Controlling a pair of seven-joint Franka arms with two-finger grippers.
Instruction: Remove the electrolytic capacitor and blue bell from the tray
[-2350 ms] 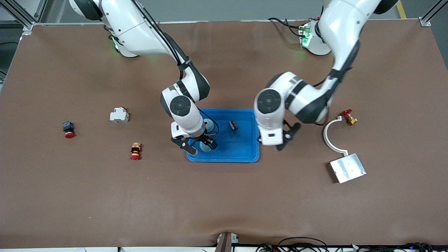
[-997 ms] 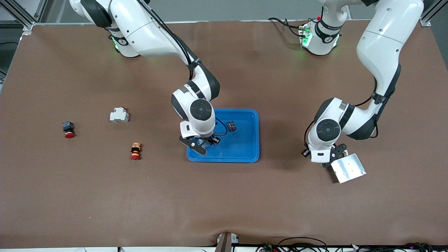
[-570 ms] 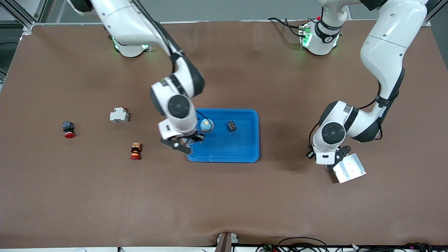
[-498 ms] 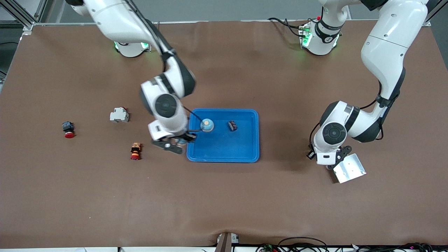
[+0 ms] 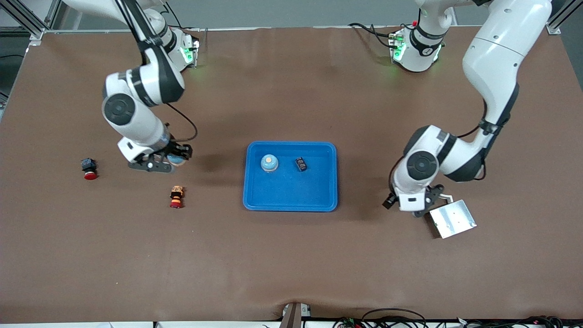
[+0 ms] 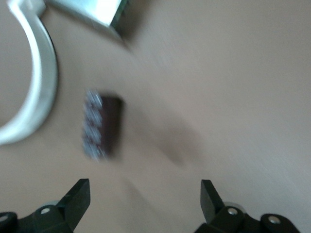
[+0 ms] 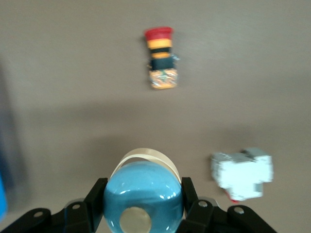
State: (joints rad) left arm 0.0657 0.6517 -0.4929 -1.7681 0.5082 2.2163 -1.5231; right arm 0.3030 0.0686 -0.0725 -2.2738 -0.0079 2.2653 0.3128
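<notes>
A teal bell [image 5: 269, 162] and a dark capacitor [image 5: 301, 163] sit apart in a blue tray [image 5: 291, 202] at mid-table on brown cloth. The right gripper [image 7: 142, 206] clamps a second bell [image 7: 143, 199] over a white breaker [image 7: 241, 173]. The left gripper [image 6: 144, 191], spread wide and empty, hangs by a metal plate [image 5: 452, 218].

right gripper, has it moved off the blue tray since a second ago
Yes. The right gripper, shut on a blue bell, went from over the blue tray toward the right arm's end, now over bare table.
</notes>
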